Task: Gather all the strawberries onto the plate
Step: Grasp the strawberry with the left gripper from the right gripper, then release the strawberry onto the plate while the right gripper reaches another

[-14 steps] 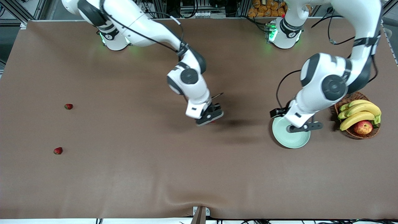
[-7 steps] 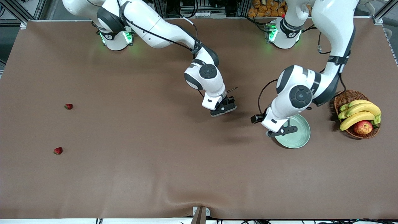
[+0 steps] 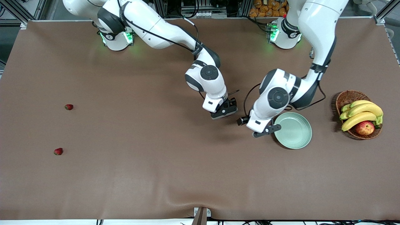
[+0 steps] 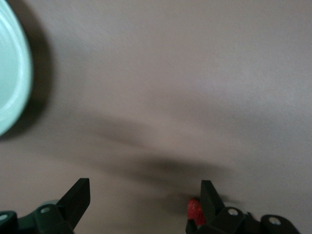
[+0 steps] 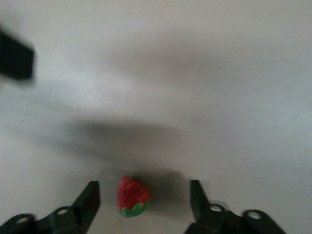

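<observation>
R gripper, mid-frame front view: jaws have just gone from shut to wide. Strawberry now lies loose on table between them. L gripper, wide, empty, has moved off plate toward it. Judged: table handover; L picks next. Plate empty; two other strawberries untouched at R arm's end.

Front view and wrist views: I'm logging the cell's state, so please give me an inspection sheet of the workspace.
Surface: brown table cover, a wrinkle at its near edge.
Job's things: plate empty; two strawberries toward the right arm's end; third strawberry between the right gripper's fingers.
Clutter: wicker basket with bananas and apple.
Grippers: right gripper open; left gripper open, beside the plate.
Cables: black leads on both arms.
Surroundings: metal frame.
</observation>
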You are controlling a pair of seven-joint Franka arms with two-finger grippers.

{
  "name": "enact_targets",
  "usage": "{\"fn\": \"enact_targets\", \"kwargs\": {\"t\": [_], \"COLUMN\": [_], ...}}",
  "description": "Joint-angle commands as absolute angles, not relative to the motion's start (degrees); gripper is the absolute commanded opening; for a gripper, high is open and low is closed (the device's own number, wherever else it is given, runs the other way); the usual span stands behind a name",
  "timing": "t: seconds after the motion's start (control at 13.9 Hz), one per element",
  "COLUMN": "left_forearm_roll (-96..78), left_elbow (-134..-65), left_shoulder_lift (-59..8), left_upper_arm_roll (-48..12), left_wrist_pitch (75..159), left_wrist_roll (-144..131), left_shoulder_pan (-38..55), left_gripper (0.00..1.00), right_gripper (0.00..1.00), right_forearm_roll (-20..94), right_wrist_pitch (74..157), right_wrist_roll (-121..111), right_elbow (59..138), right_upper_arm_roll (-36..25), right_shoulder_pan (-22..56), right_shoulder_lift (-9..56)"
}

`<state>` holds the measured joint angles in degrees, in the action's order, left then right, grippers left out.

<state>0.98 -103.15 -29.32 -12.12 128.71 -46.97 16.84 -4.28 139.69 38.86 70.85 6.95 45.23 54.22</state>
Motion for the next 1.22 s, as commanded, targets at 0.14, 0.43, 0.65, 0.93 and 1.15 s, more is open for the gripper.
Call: {"fn": "enact_targets", "kwargs": {"t": [0.14, 0.43, 0.65, 0.93, 1.15], "left_forearm_roll": [0.8, 0.9, 1.8, 2.5, 2.5], "left_elbow": [-100.3, -100.4, -100.5, -101.2, -101.0], "left_shoulder_lift": [-33.5, -37.3, -37.9, -38.1, -38.7], "left_upper_arm_roll": [-11.9, -11.6, -11.3, -11.3, -11.3], "left_wrist_pitch": [129.7, 133.6, 133.9, 133.9, 133.9], "left_wrist_roll": [-54.8, -66.1, -68.9, -70.8, -70.8], "left_shoulder_pan": [21.3, 25.5, 26.7, 26.9, 26.9], "left_gripper": [1.00, 0.93, 0.90, 0.58, 0.26], "right_gripper": [1.00, 1.00, 1.00, 1.00, 1.00], "right_forearm_roll": [-4.5, -4.6, -4.6, -4.6, -4.6], "right_wrist_pitch": [128.9, 128.2, 128.4, 128.1, 127.1], "right_wrist_roll": [39.3, 31.7, 24.1, 19.0, 19.5], "right_elbow": [72.3, 82.8, 92.6, 100.2, 103.2], "right_upper_arm_roll": [7.2, 7.2, 7.3, 7.2, 7.2], "right_shoulder_pan": [42.4, 37.5, 31.9, 24.8, 16.6], "right_shoulder_lift": [48.0, 39.5, 31.4, 24.9, 22.8]}}
